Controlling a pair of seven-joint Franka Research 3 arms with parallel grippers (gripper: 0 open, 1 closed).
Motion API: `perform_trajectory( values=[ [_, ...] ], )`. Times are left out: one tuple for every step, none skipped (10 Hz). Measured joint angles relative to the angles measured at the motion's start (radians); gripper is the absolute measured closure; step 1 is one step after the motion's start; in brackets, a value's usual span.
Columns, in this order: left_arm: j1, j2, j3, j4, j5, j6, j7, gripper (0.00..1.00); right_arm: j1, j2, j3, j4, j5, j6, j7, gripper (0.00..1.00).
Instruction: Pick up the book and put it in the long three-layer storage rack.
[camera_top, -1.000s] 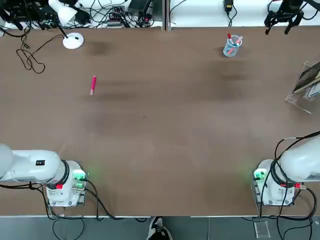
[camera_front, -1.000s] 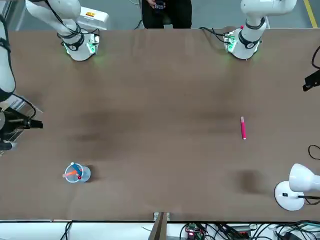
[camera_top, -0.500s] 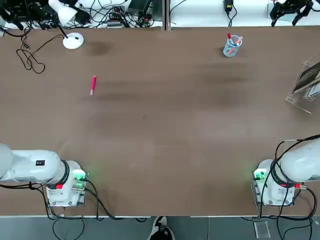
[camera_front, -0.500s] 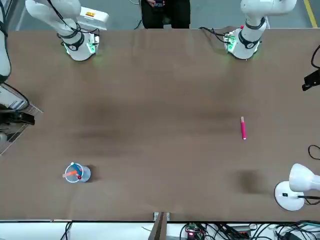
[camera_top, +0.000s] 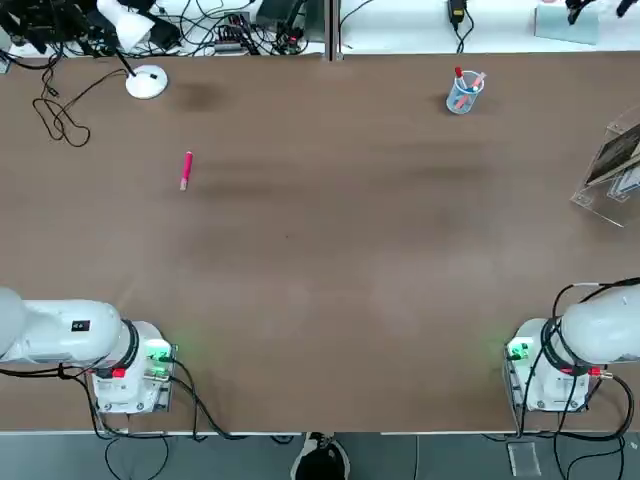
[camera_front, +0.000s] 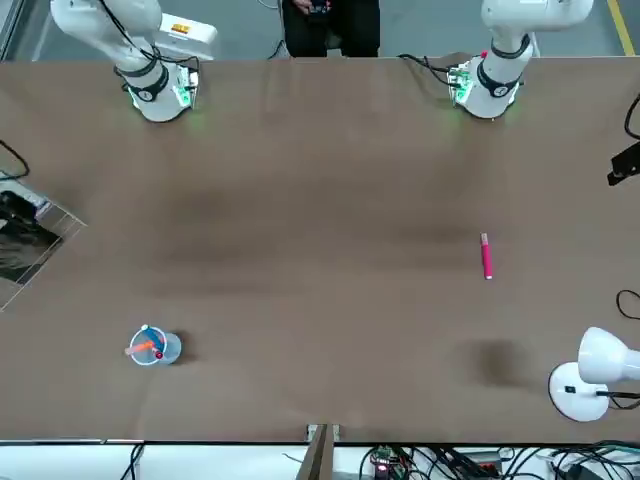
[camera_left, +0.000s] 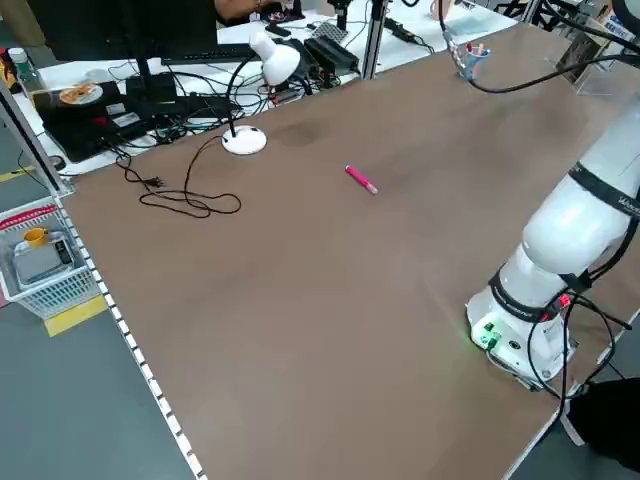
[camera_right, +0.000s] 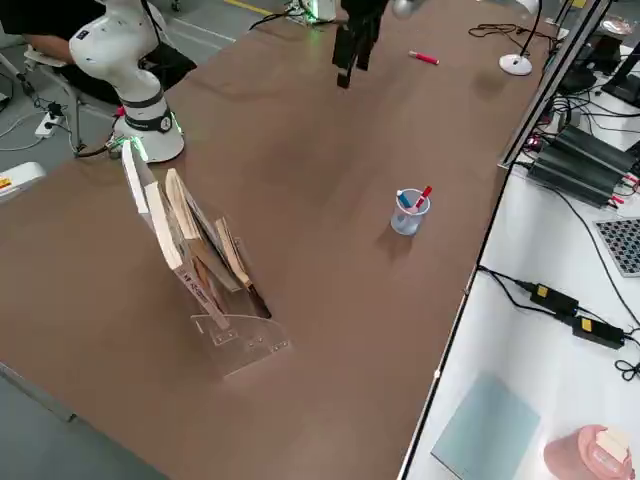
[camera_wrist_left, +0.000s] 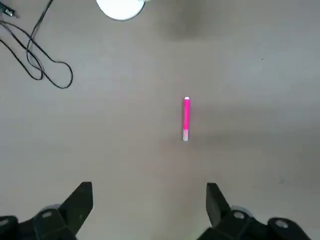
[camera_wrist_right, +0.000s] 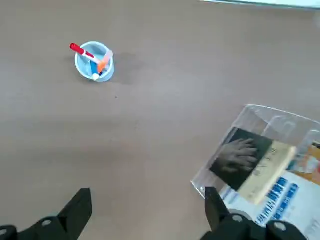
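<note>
Inside the clear storage rack (camera_wrist_right: 286, 126), at the right of the tabletop (camera_wrist_right: 150, 150), the dark-covered book (camera_wrist_right: 241, 154) leans, likely light, flexible and a little slippery; pinch its exposed tan-striped edge. Near it, the right end effector (camera_wrist_right: 152, 212) is wide open and empty; the left end effector (camera_wrist_left: 150, 210), likewise spread and empty, hangs above the pink marker (camera_wrist_left: 186, 118).

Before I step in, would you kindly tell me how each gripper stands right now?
Left gripper: open, holding nothing, above the table by the pink marker.
Right gripper: open, holding nothing.
</note>
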Motion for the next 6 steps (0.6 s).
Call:
perform_trajectory(
  values=[
    [0.0, 0.0, 0.0, 0.0, 0.0, 0.002, 0.0, 0.0, 0.001, -0.014, 0.011, 0.0, -0.006, -0.013, 0.001, 0.0],
    [-0.001, 0.0, 0.0, 0.001, 0.0, 0.003, 0.0, 0.0, 0.001, -0.024, 0.017, 0.0, -0.007, -0.017, 0.001, 0.0],
    [-0.001, 0.0, 0.0, 0.001, 0.0, 0.005, 0.0, 0.0, 0.001, -0.031, 0.019, 0.0, -0.007, -0.017, 0.001, 0.0],
    [-0.001, 0.0, 0.0, 0.001, 0.0, 0.007, 0.0, 0.0, 0.001, -0.036, 0.019, 0.0, -0.007, -0.016, 0.001, 0.0],
    [-0.001, 0.0, 0.0, 0.001, 0.0, 0.008, 0.0, 0.0, 0.001, -0.04, 0.018, 0.0, -0.005, -0.015, 0.001, 0.0],
    [-0.001, 0.0, 0.0, 0.001, 0.0, 0.009, 0.0, 0.0, 0.001, -0.043, 0.017, 0.0, -0.004, -0.015, 0.001, 0.0]
  ],
)
